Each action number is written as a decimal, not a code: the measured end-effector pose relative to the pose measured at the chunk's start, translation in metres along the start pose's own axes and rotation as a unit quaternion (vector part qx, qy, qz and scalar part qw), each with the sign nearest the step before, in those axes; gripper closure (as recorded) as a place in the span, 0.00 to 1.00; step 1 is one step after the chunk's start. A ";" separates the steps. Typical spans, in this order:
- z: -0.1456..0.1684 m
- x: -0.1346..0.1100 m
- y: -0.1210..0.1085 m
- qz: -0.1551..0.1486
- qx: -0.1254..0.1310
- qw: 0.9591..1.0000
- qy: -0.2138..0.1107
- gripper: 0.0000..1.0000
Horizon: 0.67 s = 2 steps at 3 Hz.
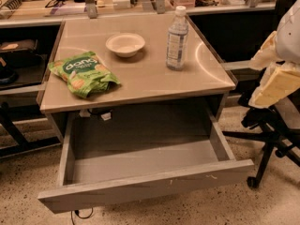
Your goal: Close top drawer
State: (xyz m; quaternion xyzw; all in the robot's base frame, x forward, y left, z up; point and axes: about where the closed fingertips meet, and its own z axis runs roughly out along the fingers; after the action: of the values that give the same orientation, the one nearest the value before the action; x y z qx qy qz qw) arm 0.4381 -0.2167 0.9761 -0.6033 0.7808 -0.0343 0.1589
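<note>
You have a single view, looking down from high at the near side of the table [154, 78] and facing the far counter [56, 13] that runs along the top edge. It sits close enough that the tabletop and the open top drawer [145, 186] fill most of the picture, with the drawer front almost at the near edge and floor showing on the left and right. The gripper [276, 86] hangs at the right edge of the view, beside the table's right side.
</note>
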 end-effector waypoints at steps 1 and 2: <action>0.000 0.000 0.000 0.000 0.000 1.000 0.000 0.66; 0.000 0.000 0.000 0.000 0.000 1.000 0.000 0.89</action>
State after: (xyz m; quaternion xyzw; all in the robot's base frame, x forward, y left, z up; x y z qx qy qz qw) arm 0.4381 -0.2167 0.9762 -0.6033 0.7808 -0.0345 0.1588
